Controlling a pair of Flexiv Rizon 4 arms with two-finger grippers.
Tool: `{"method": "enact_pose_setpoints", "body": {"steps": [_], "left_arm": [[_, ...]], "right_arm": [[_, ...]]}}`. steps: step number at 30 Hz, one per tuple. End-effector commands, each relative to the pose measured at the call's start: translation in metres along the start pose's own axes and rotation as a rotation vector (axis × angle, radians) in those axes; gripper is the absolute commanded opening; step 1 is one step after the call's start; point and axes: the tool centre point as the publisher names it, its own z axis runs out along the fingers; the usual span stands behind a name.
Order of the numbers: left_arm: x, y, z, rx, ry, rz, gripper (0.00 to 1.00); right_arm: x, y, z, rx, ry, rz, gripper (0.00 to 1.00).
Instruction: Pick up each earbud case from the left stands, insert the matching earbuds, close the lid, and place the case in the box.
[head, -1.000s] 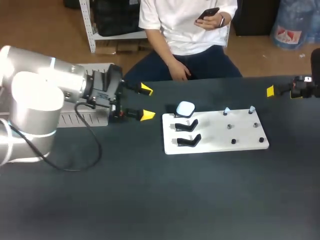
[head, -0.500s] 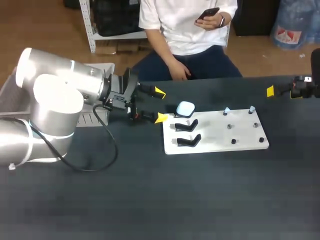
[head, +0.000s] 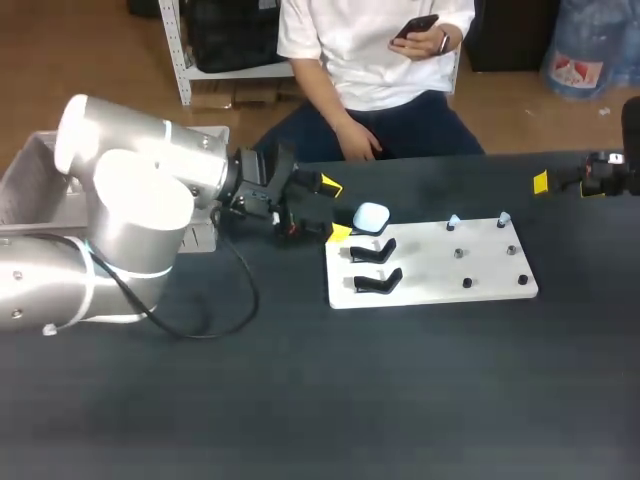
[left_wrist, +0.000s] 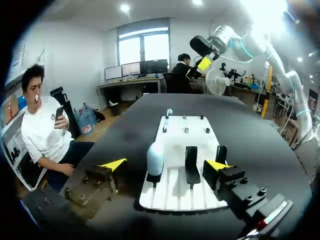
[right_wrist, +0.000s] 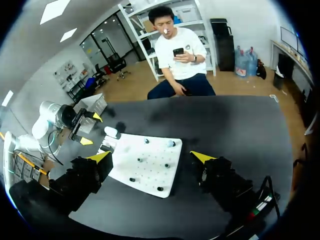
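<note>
A pale blue earbud case (head: 371, 217) sits closed on the far black stand at the left end of the white board (head: 430, 275). Two nearer black stands (head: 374, 251) are bare. My left gripper (head: 335, 209) is open just left of the case, not touching it. In the left wrist view the case (left_wrist: 155, 159) stands ahead of the gripper (left_wrist: 165, 164), between the lines of its spread fingers. Two pale earbuds (head: 453, 221) sit on pegs at the board's far edge. My right gripper (head: 548, 184) hovers open at the far right, away from the board (right_wrist: 145, 162).
A grey box (head: 30, 175) stands at the table's left edge behind my left arm. Small black pegs (head: 467, 283) dot the right half of the board. Dark bare table surface lies in front of the board.
My left arm has swung right, bringing its open gripper from well left of the board up beside the case. The right arm has not moved.
</note>
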Motion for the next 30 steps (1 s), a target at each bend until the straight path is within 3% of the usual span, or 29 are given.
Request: {"method": "enact_pose_setpoints", "body": {"steps": [1, 30], "left_arm": [[0.003, 0.010, 0.016, -0.004, 0.008, -0.005, 1.00], [0.013, 0.023, 0.054, 0.076, -0.049, -0.016, 0.99]], "right_arm": [[0.000, 0.001, 0.000, 0.003, 0.001, 0.001, 1.00], [0.000, 0.001, 0.000, 0.003, 0.001, 0.001, 1.00]]}}
